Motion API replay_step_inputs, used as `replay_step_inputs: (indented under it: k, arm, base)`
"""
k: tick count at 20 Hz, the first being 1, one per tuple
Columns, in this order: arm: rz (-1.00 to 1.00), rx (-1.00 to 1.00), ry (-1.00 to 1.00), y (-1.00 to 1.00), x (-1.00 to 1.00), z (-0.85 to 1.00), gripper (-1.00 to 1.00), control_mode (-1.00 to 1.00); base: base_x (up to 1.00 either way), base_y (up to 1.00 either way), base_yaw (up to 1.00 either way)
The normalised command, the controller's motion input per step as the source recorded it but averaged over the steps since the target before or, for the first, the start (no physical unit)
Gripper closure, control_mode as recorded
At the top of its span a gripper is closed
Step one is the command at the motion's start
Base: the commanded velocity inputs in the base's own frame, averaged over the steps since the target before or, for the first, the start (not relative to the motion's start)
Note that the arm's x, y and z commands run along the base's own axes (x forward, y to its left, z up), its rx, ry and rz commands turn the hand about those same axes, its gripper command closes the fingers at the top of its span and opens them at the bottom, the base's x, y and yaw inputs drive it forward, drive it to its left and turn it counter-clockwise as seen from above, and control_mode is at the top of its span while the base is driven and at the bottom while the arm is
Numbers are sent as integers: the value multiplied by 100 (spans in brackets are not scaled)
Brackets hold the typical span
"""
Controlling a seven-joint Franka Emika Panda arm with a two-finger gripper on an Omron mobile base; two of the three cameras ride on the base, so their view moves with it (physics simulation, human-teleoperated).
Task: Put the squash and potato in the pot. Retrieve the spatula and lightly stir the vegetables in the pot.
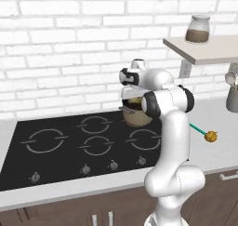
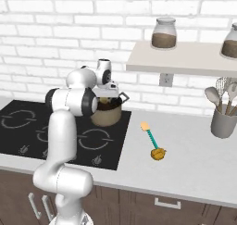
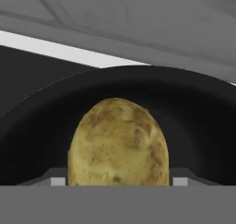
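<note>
The potato (image 3: pixel 118 142) is being held between the gripper's (image 3: pixel 118 181) two fingertips, directly above the dark inside of the pot (image 2: pixel 107 112); the hold is judged a wide one, set by the potato's girth. In the base views the hand is being seen poised over the pot's mouth, at the far right corner of the cooktop (image 1: pixel 56 146). A yellowish patch is being glimpsed at the pot's mouth, but its identity is not being claimed.

Step in hand, by judgement: the potato is being delivered into the pot. Next move is thought to call for a release with the fingers spread clear, then a straight lift, so that the rim and the thin loop handle (image 2: pixel 124 96) on the right are not being knocked.

The spatula (image 2: pixel 151 140) is lying on the counter (image 2: pixel 194 159) right of the cooktop, well apart from the pot, the squash right against the end of its handle. A utensil cup (image 2: pixel 223 122) is standing far right, and a shelf (image 2: pixel 185 59) with jars is hanging above it.
</note>
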Motion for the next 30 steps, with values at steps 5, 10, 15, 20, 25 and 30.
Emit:
replay_step_inputs:
  k: [5, 10, 15, 20, 25, 30]
  arm:
    - [0, 1, -4, 6, -12, -4, -100, -100]
    - [-2, 5, -9, 0, -23, 5, -100, -100]
    - [-11, 5, -7, -5, -50, 46, -100, -100]
    - [-15, 0, 0, -32, -97, 38, -100, -100]
    - [-11, 0, -2, -39, -100, 15, -100, -100]
    - [-2, -9, -1, -55, -100, -16, -100, -100]
  base:
    - [0, 0, 0]
    - [0, 0, 0]
    - [0, 0, 0]
    - [0, 0, 0]
    - [0, 0, 0]
    - [0, 0, 0]
